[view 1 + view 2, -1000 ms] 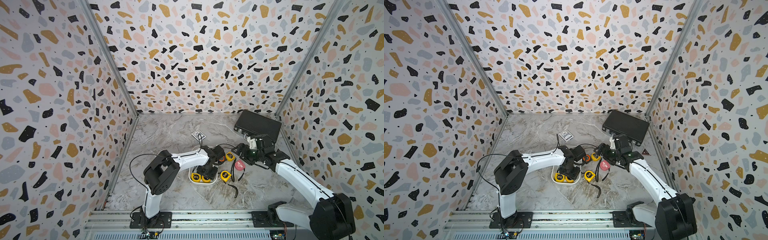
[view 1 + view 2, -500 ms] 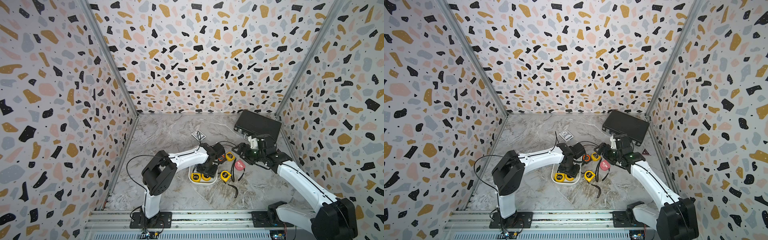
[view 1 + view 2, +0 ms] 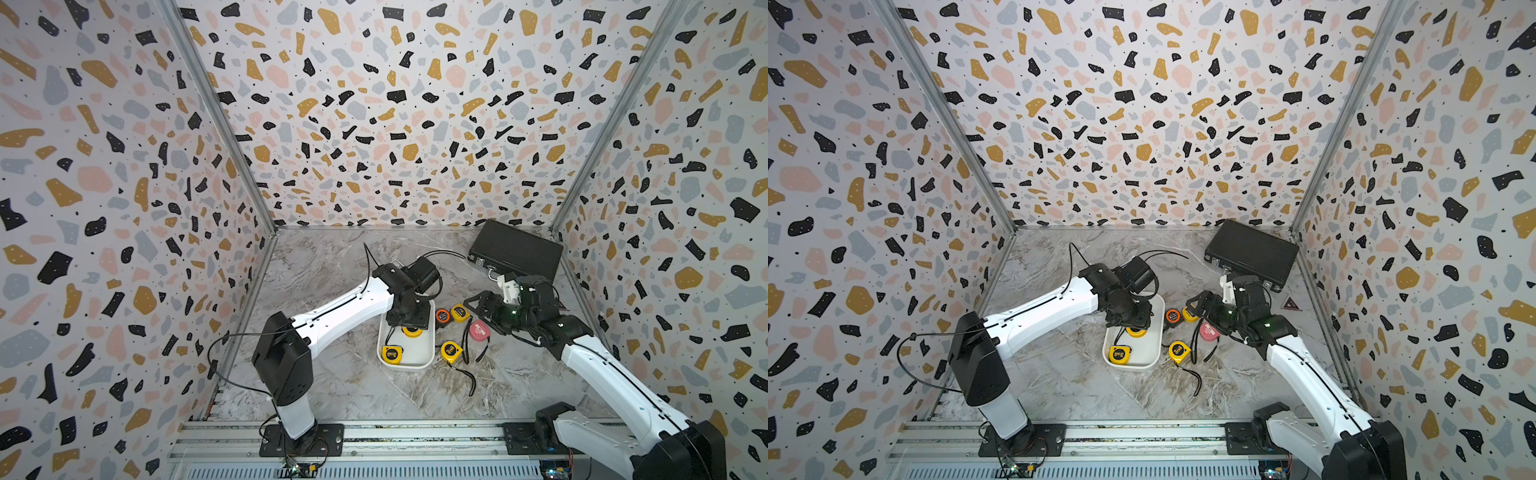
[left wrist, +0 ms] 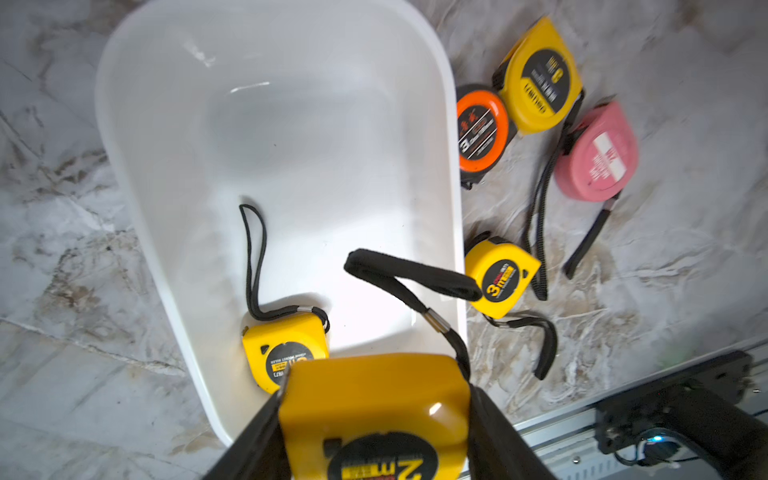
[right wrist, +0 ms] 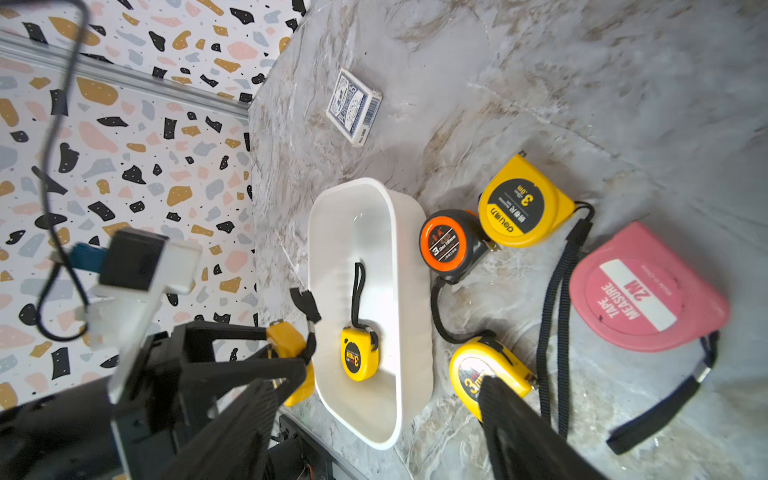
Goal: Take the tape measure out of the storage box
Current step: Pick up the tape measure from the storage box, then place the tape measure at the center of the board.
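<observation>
A: Nearest end of the storage box (image 3: 405, 365)?
B: Holding one small yellow tape measure (image 3: 392, 353), flat on the box floor, cord stretched toward the far end. Just outside the right wall, on the marble table (image 3: 332, 386), a second yellow tape (image 3: 451, 351), cord trailing.

A: Further in?
B: Over the far half of the box, left gripper (image 4: 376, 395), opened wide, clamped on the held tape measure (image 4: 370, 428), jaws against two opposite sides of the case. Lifted off the box floor. Wrist strap (image 4: 411, 276) hanging loose below.

A: Handling?
B: Hard glossy shell, so probably slippery. Rigid, no give under the jaws. Likely dense for its bulk. Best taken across the case body, as here, never by the limp strap. Worth watching that strap near the rim.

A: Beyond that?
B: Right of the box, on the table: orange-and-black tape (image 3: 442, 316), larger yellow tape (image 3: 459, 311), pink tape (image 3: 479, 330). Above them, right gripper (image 3: 484, 303), spread wide, nothing between the jaws. At the back corner, black briefcase (image 3: 515, 249).
</observation>
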